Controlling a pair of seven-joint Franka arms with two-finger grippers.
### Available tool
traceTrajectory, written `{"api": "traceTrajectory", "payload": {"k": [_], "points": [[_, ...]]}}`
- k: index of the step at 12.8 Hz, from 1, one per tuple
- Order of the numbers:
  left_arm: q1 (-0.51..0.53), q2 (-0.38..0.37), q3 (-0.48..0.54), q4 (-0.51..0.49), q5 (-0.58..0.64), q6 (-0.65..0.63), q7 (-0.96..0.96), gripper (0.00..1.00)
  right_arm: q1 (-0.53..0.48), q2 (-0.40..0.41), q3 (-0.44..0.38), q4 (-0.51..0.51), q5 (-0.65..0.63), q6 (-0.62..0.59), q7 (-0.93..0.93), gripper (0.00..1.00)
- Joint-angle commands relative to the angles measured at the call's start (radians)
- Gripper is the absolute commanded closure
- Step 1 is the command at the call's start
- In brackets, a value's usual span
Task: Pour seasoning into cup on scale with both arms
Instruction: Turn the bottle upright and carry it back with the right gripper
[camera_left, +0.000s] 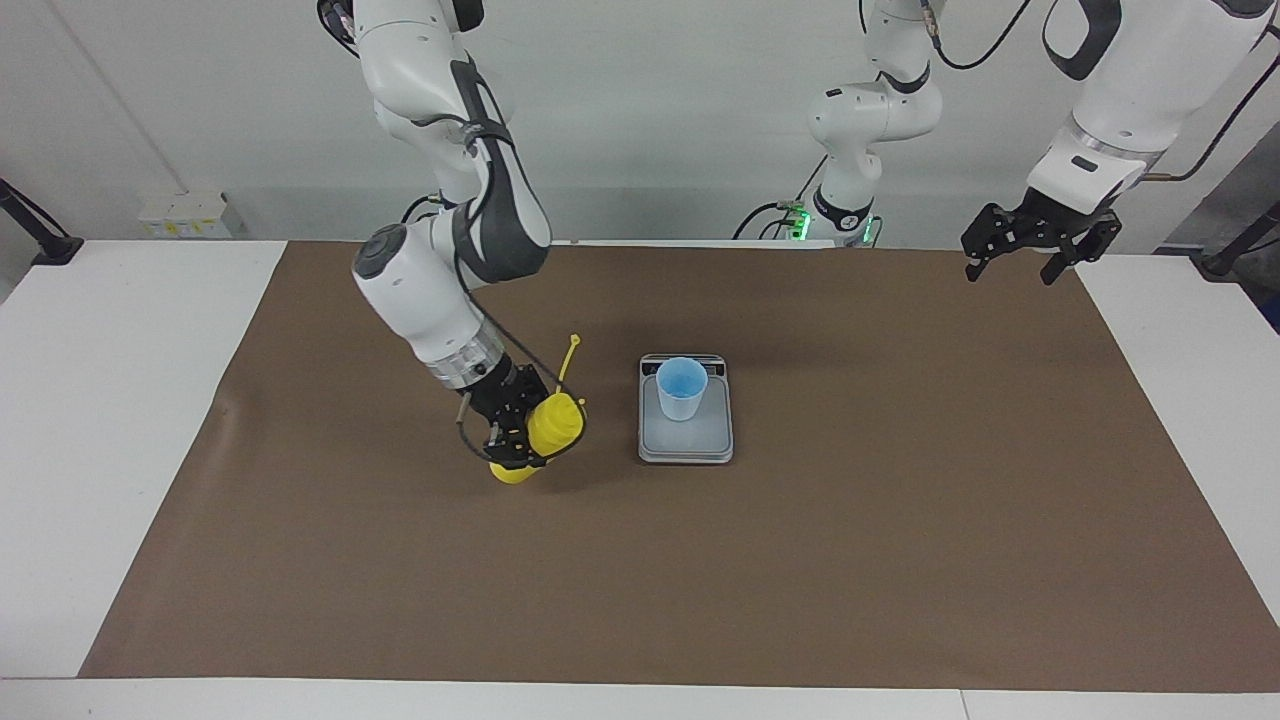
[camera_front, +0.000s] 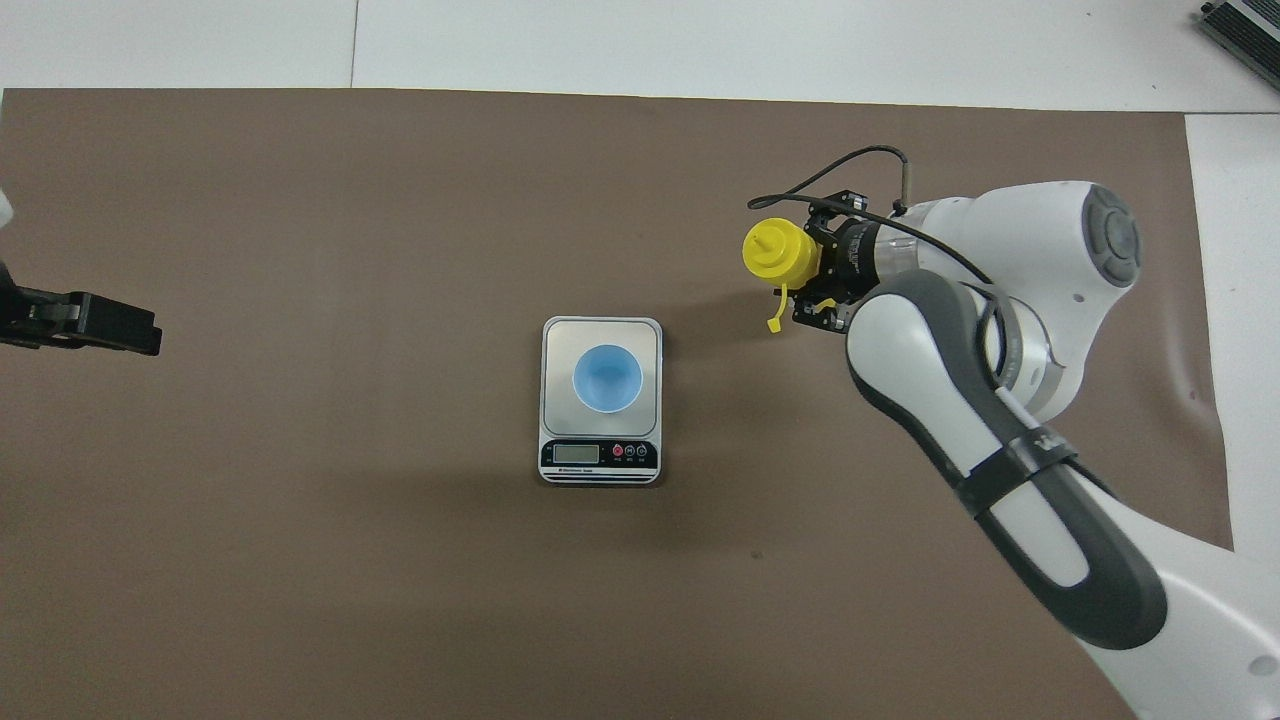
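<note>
My right gripper (camera_left: 517, 432) is clamped round the body of the bottle (camera_left: 553, 425), which sits nearly upright over the mat (camera_left: 900, 560), toward the right arm's end of the bench and a clear gap away from the scale (camera_left: 686, 435). In the overhead view I look almost straight down on its nozzle cap, so the tip points up, not at the cup (camera_left: 681, 388); the cap strap hangs loose beside it. I cannot tell from either view whether the base touches the mat.

The cup stands on the weighing plate, roughly mid-bench, the scale's display strip on the edge nearer the robots. Whether anything is in the cup I cannot make out.

My left gripper (camera_left: 1030, 240) hangs with jaws spread over the mat's side at the left arm's end, about midway between front and back, and waits there.

I judge the step in hand to be standing the bottle down beside the scale. Next I would need to lower it until the base sits flat and square, then let go without tipping it, keeping the strap clear of the fingers
</note>
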Motion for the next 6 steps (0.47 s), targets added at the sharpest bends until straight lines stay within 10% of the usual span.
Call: {"api": "traceTrajectory", "payload": {"k": [1,6], "points": [[0.005,-0.018,0.0,-0.015,-0.012,-0.006,-0.005,0.0,-0.086,-0.06,0.012,-0.059,0.177,-0.116,-0.138,1.0],[0.005,-0.018,0.0,-0.015,-0.012,-0.006,-0.005,0.0,-0.143,-0.152,0.009,-0.266,0.373,-0.172,-0.428,1.0]]}}
